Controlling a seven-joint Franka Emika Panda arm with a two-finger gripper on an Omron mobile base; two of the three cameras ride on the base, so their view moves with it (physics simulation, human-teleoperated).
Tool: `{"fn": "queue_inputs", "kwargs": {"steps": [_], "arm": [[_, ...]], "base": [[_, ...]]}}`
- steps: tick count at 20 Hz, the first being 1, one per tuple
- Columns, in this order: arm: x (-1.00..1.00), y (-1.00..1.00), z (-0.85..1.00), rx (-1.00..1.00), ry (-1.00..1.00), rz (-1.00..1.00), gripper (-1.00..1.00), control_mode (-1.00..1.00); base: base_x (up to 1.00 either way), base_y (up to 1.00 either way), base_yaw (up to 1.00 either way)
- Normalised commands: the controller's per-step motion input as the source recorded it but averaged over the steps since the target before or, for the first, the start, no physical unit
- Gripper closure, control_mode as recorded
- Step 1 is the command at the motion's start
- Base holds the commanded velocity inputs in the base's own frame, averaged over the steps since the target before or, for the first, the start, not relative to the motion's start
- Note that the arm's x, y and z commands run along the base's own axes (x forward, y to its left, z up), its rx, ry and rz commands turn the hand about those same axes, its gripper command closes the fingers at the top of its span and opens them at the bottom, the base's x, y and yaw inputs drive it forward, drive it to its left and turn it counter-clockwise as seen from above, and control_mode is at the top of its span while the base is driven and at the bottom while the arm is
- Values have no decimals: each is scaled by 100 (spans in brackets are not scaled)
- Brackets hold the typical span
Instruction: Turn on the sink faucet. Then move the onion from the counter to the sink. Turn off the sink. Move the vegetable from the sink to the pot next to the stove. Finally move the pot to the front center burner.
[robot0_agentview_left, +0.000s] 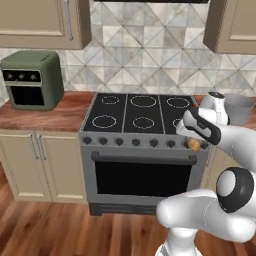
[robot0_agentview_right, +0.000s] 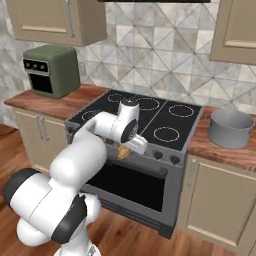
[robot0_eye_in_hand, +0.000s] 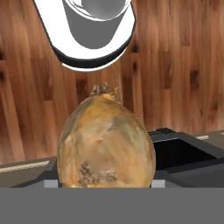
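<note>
— What's closest, low centre of the hand view?
— Round brown papery onion (robot0_eye_in_hand: 106, 142), clamped in the gripper (robot0_agentview_right: 123, 151).
— Arm?
— Folded, hand hanging before the black stove's front edge (robot0_agentview_right: 150, 150).

Arm over the stove's front right edge, onion in the gripper.
Stove (robot0_agentview_left: 142, 114): black cooktop with burner rings, knob row along the front, dark oven door below. Gripper (robot0_agentview_left: 196, 143) sits at the right end of the knob row, closed around the onion (robot0_agentview_left: 194, 145). Grey pot (robot0_agentview_left: 239, 107) on the wooden counter (robot0_agentview_left: 60, 114) right of the stove; green toaster oven (robot0_agentview_left: 32, 80) at far left.
</note>
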Motion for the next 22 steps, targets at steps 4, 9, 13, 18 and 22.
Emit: {"fn": "queue_inputs", "kwargs": {"steps": [4,9,13,18,22], "arm": [[0,0,0,0,0,0,100,100],[0,0,0,0,0,0,100,100],[0,0,0,0,0,0,100,100],[0,0,0,0,0,0,100,100],[0,0,0,0,0,0,100,100]], "base": [[72,9,-35],[64,38,-18],[69,36,-9],[52,16,-8],[37,0,-12]]}}
